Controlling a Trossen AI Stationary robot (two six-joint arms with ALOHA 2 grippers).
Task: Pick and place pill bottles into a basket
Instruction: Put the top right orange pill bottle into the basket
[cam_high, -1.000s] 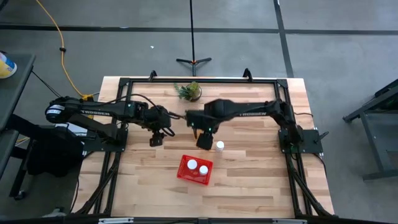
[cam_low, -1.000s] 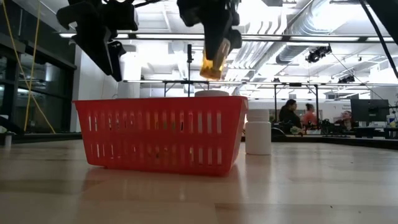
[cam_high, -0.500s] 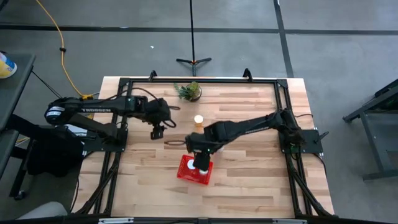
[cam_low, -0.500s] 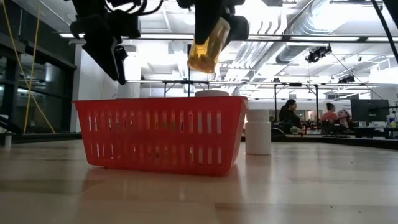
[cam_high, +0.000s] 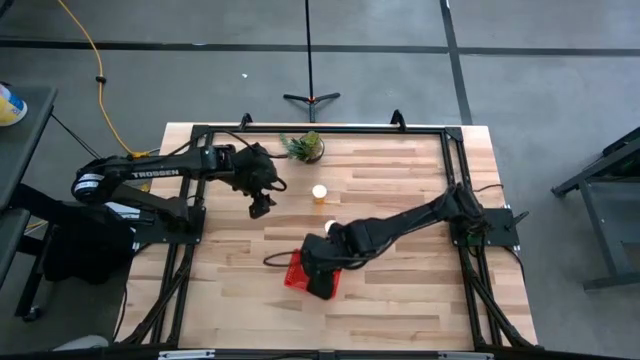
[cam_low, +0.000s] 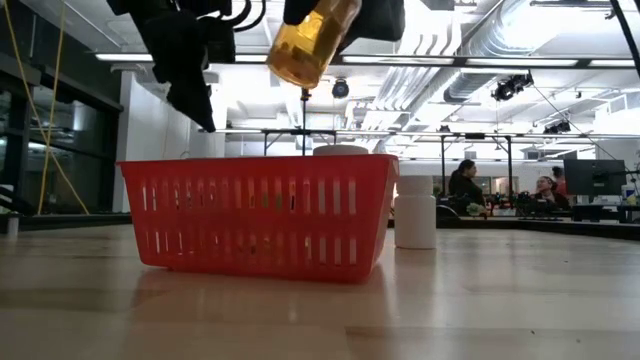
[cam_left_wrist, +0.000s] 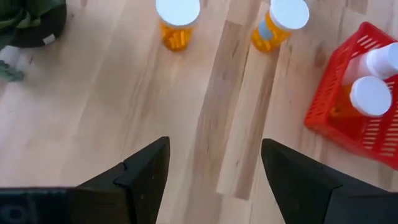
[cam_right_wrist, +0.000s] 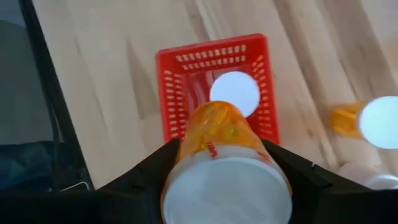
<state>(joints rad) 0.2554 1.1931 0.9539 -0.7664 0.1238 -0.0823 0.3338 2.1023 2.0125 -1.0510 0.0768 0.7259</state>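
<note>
The red basket (cam_high: 296, 277) sits at the table's middle near side, with two white-capped pill bottles (cam_left_wrist: 369, 96) standing in it. My right gripper (cam_high: 319, 262) hovers above the basket, shut on an orange pill bottle (cam_low: 303, 40). My left gripper (cam_high: 262, 206) is open and empty, up in the air over the table's left-middle. One bottle (cam_high: 319, 193) stands on its base on the bare wood beyond the basket. The left wrist view shows it (cam_left_wrist: 177, 22) and a second one (cam_left_wrist: 277, 25). My right gripper pinches the pill bottle between its two fingers (cam_right_wrist: 155, 168), on opposite sides of the body near the cap end (cam_right_wrist: 214, 158). The fingers point down over the basket. The bottle is lifted clear and tilted, its orange bottom (cam_low: 290, 65) slanting down, its white cap (cam_right_wrist: 227, 190) up toward the wrist.
A small green potted plant (cam_high: 305, 147) stands near the table's far edge. A dark frame (cam_high: 200, 135) runs around the table top. In the low view a bottle (cam_low: 415, 212) stands beside the basket (cam_low: 255, 215). People sit far off in the room behind.
My right gripper has carried the bottle from the table's middle toward the near edge until it is above the basket, and the bottle has tipped further over. My left gripper has drifted toward the far edge and a little right, still open.
</note>
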